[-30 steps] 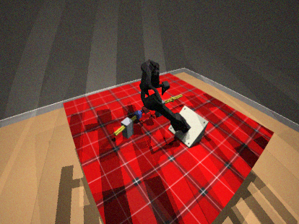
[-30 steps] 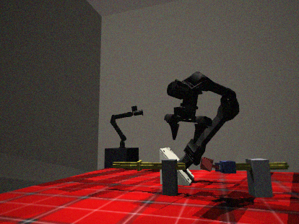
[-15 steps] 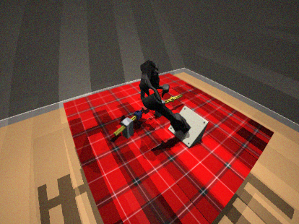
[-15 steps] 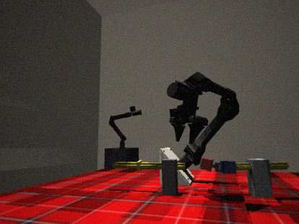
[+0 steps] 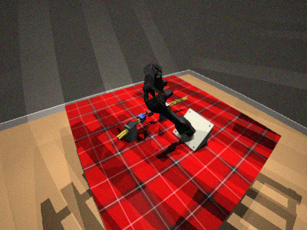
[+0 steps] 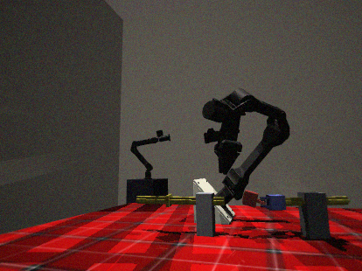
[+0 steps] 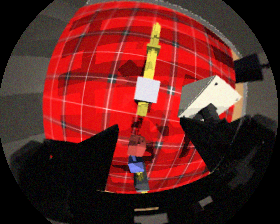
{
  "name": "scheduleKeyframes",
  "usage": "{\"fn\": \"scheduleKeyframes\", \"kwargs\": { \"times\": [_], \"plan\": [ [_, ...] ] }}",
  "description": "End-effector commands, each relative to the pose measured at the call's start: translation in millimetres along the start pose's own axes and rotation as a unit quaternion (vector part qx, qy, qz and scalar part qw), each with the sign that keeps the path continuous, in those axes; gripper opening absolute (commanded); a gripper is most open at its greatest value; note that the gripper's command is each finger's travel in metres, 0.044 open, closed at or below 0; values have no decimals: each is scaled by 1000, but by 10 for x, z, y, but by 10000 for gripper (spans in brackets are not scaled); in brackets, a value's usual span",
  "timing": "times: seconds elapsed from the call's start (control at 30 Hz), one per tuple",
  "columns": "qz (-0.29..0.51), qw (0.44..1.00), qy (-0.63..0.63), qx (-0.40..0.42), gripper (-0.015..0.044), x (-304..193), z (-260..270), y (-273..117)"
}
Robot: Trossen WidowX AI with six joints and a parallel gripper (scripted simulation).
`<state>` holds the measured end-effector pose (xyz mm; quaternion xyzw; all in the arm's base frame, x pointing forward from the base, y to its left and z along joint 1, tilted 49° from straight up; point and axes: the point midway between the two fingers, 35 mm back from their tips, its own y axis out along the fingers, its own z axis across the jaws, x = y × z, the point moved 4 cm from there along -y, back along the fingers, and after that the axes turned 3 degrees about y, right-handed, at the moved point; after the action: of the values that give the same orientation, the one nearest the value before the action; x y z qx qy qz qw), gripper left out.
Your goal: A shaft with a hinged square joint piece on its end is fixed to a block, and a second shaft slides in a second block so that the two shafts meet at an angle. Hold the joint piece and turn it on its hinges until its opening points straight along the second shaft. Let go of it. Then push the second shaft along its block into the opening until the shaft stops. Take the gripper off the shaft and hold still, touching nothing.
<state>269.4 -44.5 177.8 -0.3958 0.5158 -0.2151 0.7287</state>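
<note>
Spreads wide beneath everything as a red plaid table (image 5: 148, 180) (image 6: 153, 247) (image 7: 90, 90). Rises over it as a black arm (image 5: 167, 114) (image 6: 276, 131), bent high, then downward. At its foot, slopes as a white plate (image 5: 203, 129) (image 6: 201, 185) (image 7: 220, 95). In the exterior view, stands well behind as another arm (image 6: 141, 156) on a dark box (image 6: 147, 191).

Stand upright, well apart, as the joint-side block (image 5: 130, 133) (image 6: 314, 217) (image 7: 142, 184) and the second block (image 5: 167, 104) (image 6: 205, 215) (image 7: 147, 90). Runs through the latter as the second shaft (image 5: 179, 101) (image 6: 150, 198) (image 7: 150, 65), yellow and collared; through the former, as the first shaft (image 5: 121, 135) (image 6: 338, 200) (image 7: 140, 176), also yellow.

Points downward as the claw (image 5: 168, 93) (image 6: 224, 170) (image 7: 150, 123), open, gripping nothing, above the shafts. Sits at the first shaft's end as a blue hinge part (image 5: 141, 117) (image 6: 275, 202) (image 7: 135, 165). Beyond it, hangs between the blocks as the red joint piece (image 5: 149, 113) (image 6: 250, 198) (image 7: 136, 146), tilted in the exterior view, apart from the second shaft.
</note>
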Motion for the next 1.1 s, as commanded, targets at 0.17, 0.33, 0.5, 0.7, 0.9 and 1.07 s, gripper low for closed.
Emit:
{"fn": "scheduleKeyframes", "kwargs": {
  "times": [0.17,0.33,0.5,0.7,0.9,1.07],
  "plan": [
    [-3,990,139,-9,440,-5,15,29],
    [-4,987,160,-10,440,-5,17,32],
    [-4,987,160,-10,440,-9,21,58],
    [-5,987,160,-10,440,-44,51,283],
    [-5,987,160,-9,440,-90,63,515],
    [-4,987,160,-9,440,-135,58,708]
  ]
}}
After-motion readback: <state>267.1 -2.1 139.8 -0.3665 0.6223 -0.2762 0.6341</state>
